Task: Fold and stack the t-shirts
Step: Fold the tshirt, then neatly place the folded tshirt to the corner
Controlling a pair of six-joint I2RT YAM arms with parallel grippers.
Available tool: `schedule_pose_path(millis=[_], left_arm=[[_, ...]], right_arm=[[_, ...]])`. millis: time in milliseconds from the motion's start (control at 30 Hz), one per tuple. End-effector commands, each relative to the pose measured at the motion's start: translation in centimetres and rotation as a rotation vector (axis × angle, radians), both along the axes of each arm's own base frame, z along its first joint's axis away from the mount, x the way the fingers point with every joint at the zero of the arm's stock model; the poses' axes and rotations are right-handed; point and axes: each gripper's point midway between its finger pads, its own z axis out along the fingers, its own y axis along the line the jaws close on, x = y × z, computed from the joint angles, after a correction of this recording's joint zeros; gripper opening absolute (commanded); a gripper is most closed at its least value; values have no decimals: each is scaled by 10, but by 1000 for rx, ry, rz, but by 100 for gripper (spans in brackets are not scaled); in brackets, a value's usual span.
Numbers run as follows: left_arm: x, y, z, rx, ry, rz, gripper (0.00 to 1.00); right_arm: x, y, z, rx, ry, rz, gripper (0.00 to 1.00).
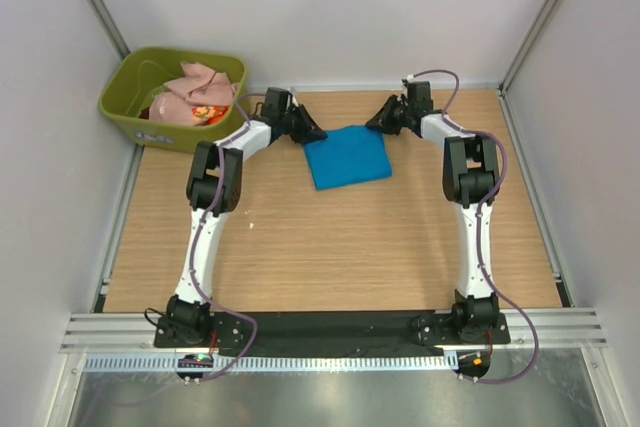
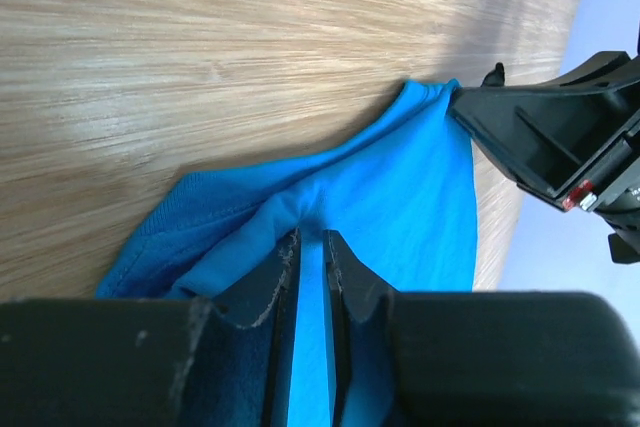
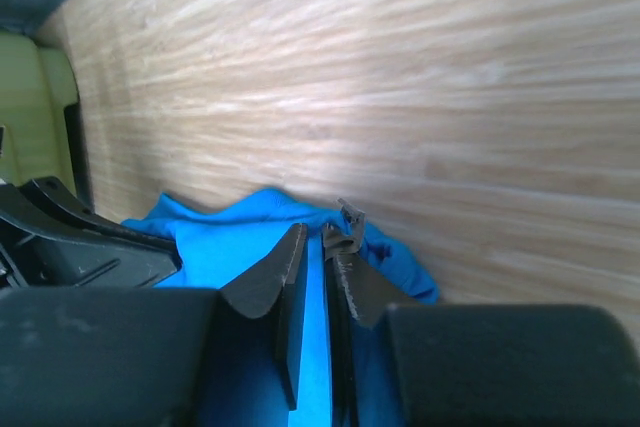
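Now I'm stretched forward, left claw [image 2: 311, 239] and right claw [image 3: 317, 235] clamped at ten and two o'clock on the blue t-shirt [image 1: 347, 157].

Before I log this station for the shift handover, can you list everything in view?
table: one, light wood, fills the work area
tub: one, olive green, at the far left corner
pink t-shirt: one, pale pink, crumpled in the tub
red-orange patterned t-shirt: one, in the tub, mostly under the pink one
blue t-shirt: one, bright blue, folded, far middle of the table
left arm, right arm: white and black, bases at the near edge
left gripper: black, pinching a fold at the blue t-shirt's far left corner
right gripper: black, fingers close around cloth at its far right corner; grip unclear
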Motion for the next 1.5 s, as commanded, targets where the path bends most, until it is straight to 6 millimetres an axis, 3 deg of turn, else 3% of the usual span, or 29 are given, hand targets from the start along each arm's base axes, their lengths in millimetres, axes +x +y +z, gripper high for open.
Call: schedule_pose_path(millis=[0, 133, 333, 433, 467, 567, 600, 700, 733, 833, 867, 933, 1000, 1033, 1133, 1167, 1367, 1467], left_arm=[[15, 34, -36, 90, 29, 95, 17], [16, 35, -39, 108, 38, 95, 17], [19, 33, -26, 107, 25, 79, 17], [21, 31, -15, 107, 23, 72, 18], [21, 30, -10, 93, 24, 69, 19], [24, 28, 12, 79, -6, 62, 26], [24, 27, 23, 82, -14, 58, 28], [26, 29, 49, 84, -37, 57, 37], [25, 27, 55, 80, -42, 53, 42], [23, 28, 86, 73, -78, 44, 50], [23, 28, 95, 71, -91, 40, 52], [20, 26, 114, 54, -106, 28, 55], [16, 25, 128, 40, -112, 23, 56], [10, 25, 137, 26, -111, 17, 56], [-4, 25, 147, 18, -103, 6, 56], [-16, 27, 152, 20, -96, -4, 56], [-61, 38, 161, 40, -74, -40, 56], [-86, 45, 167, 51, -63, -56, 56]], right_arm=[[3, -44, -46, -73, 79, -114, 20], [6, -70, -66, -38, 172, -246, 27], [18, -84, -50, -45, 192, -295, 29], [25, -100, -30, -34, 170, -301, 29], [31, -101, -11, -40, 133, -289, 29], [24, -89, 16, -40, 103, -215, 32], [21, -82, 35, -16, 80, -181, 34], [8, -73, 59, -28, 42, -103, 48], [2, -70, 63, -23, 41, -74, 59], [-13, -60, 52, -9, 59, 27, 70], [-11, -56, 58, 5, 46, 63, 70], [-16, -55, 33, -9, 91, 104, 72], [-12, -55, 30, -23, 82, 135, 73], [-11, -55, 16, -21, 102, 139, 75], [-1, -51, 16, -6, 69, 168, 78], [-2, -36, 13, 5, 64, 203, 79], [-27, 5, -8, -9, 124, 333, 80], [-45, 14, -23, -73, 180, 367, 80]])
